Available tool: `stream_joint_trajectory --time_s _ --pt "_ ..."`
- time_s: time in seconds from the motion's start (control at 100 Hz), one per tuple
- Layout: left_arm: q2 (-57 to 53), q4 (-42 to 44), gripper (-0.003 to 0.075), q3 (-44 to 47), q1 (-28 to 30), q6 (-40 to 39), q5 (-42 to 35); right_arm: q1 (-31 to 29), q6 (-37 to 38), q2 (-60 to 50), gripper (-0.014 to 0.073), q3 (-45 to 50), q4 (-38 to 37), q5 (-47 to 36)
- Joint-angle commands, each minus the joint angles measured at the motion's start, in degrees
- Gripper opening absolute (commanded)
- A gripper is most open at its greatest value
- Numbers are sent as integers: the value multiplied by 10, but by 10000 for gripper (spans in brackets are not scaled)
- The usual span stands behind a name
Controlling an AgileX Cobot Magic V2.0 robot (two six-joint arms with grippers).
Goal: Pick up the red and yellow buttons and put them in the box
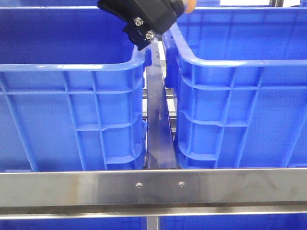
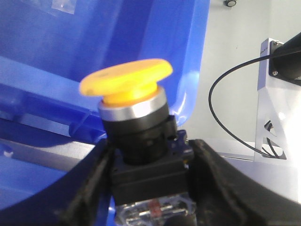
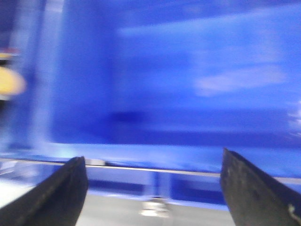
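Note:
My left gripper (image 2: 150, 162) is shut on the black body of the yellow button (image 2: 126, 84), a mushroom-capped switch with a silver ring, held upright next to a blue crate wall (image 2: 70, 52). In the front view a black wrist housing (image 1: 144, 19) hangs over the gap between two alike blue crates, left (image 1: 72, 67) and right (image 1: 230, 62), with a bit of yellow cap (image 1: 188, 5) at its tip. My right gripper (image 3: 153, 188) is open and empty, facing a blurred blue crate wall (image 3: 188, 94). The red button is not in view.
A steel rail (image 1: 153, 187) crosses in front of the crates, and a steel bar (image 1: 157, 120) runs between them. A black cable (image 2: 221, 117) and a white bracket (image 2: 275, 113) lie beside the left gripper. A yellow blur (image 3: 9, 82) shows in the right wrist view.

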Motion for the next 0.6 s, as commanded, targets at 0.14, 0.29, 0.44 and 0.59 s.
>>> stream_joint_trajectory --time_s 0.14,0.29,0.44,0.59 --pt "-31 -34 145 -17 -4 -1 -6 2 -160 107 599 -28 330 -4" --pt "-31 -34 145 -17 -4 -1 -6 8 -224 179 599 -28 468 33" --pt "-31 -34 145 -17 -4 -1 -6 42 -253 234 599 -29 517 32" --pt "-31 -34 145 -17 -4 -1 -6 77 -265 279 599 -42 541 32"
